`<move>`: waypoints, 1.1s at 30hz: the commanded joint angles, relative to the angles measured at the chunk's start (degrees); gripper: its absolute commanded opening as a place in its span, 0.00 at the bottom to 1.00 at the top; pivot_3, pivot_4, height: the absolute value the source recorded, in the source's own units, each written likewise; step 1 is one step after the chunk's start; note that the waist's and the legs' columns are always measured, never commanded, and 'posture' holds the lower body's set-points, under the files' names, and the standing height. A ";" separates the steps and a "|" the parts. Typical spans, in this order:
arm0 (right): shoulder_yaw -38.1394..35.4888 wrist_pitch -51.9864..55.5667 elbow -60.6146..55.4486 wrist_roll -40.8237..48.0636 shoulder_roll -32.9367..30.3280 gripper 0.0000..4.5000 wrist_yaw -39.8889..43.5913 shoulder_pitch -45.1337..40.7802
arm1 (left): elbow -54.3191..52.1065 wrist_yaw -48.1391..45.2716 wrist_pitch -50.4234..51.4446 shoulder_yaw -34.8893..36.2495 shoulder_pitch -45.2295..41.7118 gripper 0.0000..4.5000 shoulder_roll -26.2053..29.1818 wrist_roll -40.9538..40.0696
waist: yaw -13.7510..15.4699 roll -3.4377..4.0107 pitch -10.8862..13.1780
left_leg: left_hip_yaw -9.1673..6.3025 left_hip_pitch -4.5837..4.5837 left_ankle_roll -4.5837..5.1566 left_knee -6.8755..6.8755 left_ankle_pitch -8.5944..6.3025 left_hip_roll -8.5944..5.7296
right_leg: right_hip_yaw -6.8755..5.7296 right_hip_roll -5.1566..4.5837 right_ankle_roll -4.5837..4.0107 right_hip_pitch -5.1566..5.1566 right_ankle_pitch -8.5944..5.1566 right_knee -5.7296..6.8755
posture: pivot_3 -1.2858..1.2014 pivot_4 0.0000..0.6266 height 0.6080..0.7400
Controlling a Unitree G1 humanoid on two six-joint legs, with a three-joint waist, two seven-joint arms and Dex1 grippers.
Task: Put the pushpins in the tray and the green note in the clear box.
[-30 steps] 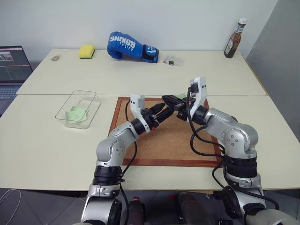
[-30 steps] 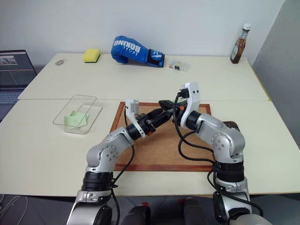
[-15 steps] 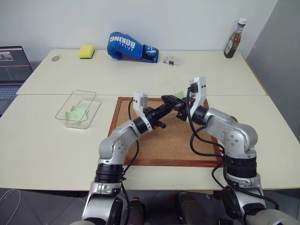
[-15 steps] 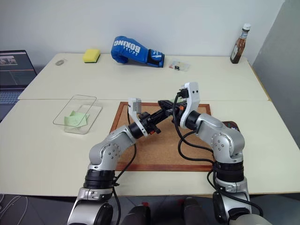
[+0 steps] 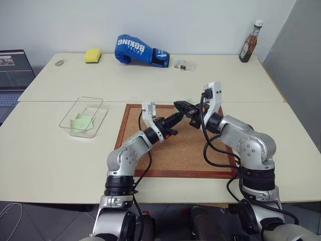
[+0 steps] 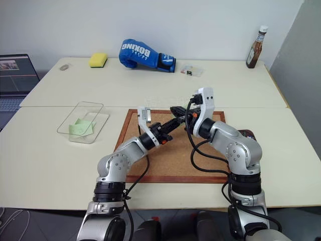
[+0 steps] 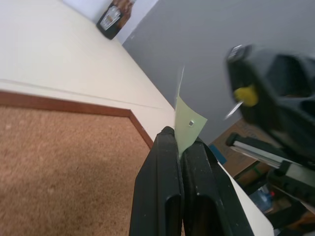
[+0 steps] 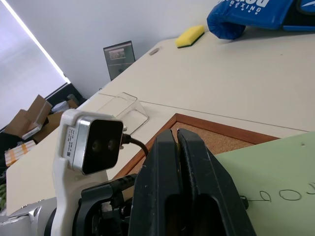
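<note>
Above the corkboard (image 5: 175, 145), the left gripper (image 7: 179, 147) had its jaws pressed together on one edge of a green note (image 7: 188, 125), which stood up thin and edge-on between them. The right gripper (image 8: 183, 142) had its jaws shut on a yellow-headed pushpin (image 7: 245, 95), close beside the paper. The note looked feather-light and floppy, likely to buckle or slip, so a pinch well in from the edge seemed safest. The clear box (image 5: 84, 116) lay on the bench, well apart, already holding another green slip.

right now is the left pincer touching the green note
Touching. The left wrist view shows the left pincer shut on the green note, whose lower edge sits pinched between the two black fingers.
</note>
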 commanded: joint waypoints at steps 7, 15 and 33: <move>-1.59 -4.38 -2.96 -2.73 -4.61 0.00 -1.34 0.75 | -1.70 0.05 1.16 -0.15 -0.84 0.01 1.78 -1.15 | -0.04 0.00 0.00 | -0.02 0.01 0.00 0.37 0.00 -0.02 | 0.02 0.03 0.00 0.00 -0.01 0.34 | 0.52 0.24 1.00; -4.43 -10.30 -3.09 -14.84 -18.54 0.00 -4.55 9.46 | -7.36 -11.17 -6.72 -15.28 -1.07 0.01 15.27 12.34 | 0.13 0.00 0.00 | 0.02 -0.01 0.00 0.51 0.00 -0.06 | 0.10 0.03 0.01 0.05 -0.01 0.34 | 0.52 0.24 1.00; -15.95 -1.46 3.92 -9.94 -19.21 0.00 -5.17 13.07 | 1.09 -24.06 -33.20 -30.34 -6.36 0.01 20.11 33.74 | -0.02 -0.02 0.01 | 0.21 0.01 0.03 0.50 -0.02 -0.04 | 0.29 0.06 0.03 0.03 0.00 0.35 | 0.52 0.24 1.00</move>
